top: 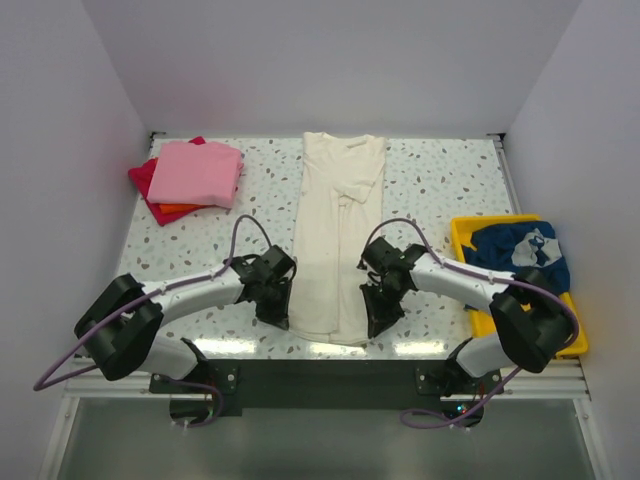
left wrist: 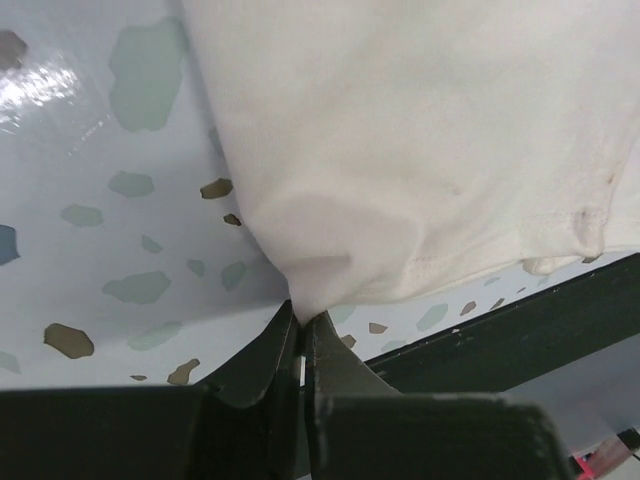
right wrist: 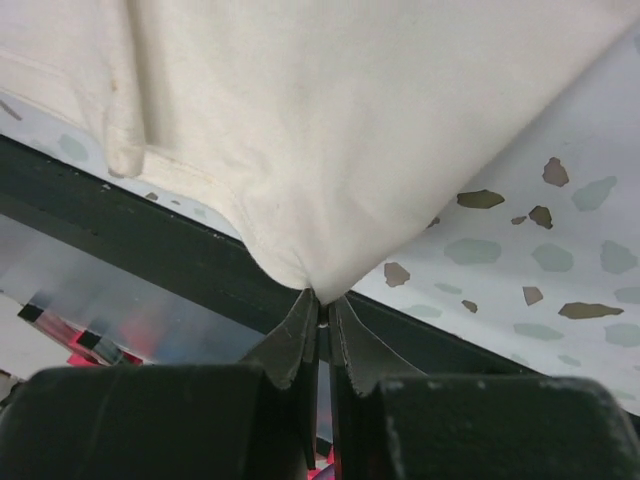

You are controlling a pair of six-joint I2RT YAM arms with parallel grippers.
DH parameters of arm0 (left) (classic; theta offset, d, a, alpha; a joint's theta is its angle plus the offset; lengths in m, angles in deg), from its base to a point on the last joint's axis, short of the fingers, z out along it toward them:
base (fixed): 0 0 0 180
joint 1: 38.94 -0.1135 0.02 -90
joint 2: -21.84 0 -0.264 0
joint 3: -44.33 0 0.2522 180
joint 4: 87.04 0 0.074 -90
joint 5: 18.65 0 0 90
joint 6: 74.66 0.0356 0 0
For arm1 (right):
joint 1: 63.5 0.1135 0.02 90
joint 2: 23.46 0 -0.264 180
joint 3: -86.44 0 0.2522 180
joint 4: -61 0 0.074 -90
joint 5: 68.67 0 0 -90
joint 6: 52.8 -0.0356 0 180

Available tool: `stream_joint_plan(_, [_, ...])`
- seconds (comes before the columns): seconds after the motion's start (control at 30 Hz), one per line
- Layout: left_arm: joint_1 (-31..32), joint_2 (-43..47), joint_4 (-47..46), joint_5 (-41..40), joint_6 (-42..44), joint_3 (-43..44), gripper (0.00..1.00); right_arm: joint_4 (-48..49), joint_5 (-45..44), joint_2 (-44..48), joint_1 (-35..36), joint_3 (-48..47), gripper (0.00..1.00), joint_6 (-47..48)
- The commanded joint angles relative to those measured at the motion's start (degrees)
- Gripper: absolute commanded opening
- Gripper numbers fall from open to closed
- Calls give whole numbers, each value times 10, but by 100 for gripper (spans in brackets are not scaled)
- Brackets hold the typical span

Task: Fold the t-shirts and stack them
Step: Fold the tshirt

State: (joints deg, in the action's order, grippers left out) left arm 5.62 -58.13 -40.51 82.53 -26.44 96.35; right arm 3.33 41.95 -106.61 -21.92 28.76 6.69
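Fingers of the left gripper [left wrist: 299,322] are clamped on the near left corner of the cream t-shirt [top: 335,230], and those of the right gripper [right wrist: 322,305] on its near right corner. It is laid lengthwise on the speckled table [top: 440,180], hem nearest the arms.

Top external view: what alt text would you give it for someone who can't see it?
A cream t-shirt lies lengthwise on a speckled table, its near corners pinched by the left gripper and right gripper. Folded pink, red and orange shirts are stacked far left; a navy shirt lies in a yellow tray on the right.
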Motion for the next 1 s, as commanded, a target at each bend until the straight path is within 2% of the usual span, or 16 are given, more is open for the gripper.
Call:
stream_joint_plan(0.0, [1, 8, 18, -46, 16, 46, 0, -50, -12, 12, 3, -52, 0, 6])
stream_joint_plan(0.27, [-6, -17, 38, -82, 35, 111, 0, -96, -77, -17, -4, -142, 0, 18])
stream_joint_plan(0.4, [-31, -21, 35, -93, 43, 131, 0, -97, -98, -31, -22, -169, 0, 24])
stream_joint_plan(0.8, [-98, -75, -23, -84, 66, 190, 0, -35, -116, -99, -127, -245, 0, 49])
stream_joint_plan(0.97, [-119, -113, -53, -85, 75, 229, 0, -21, -126, -173, -150, -339, 0, 66])
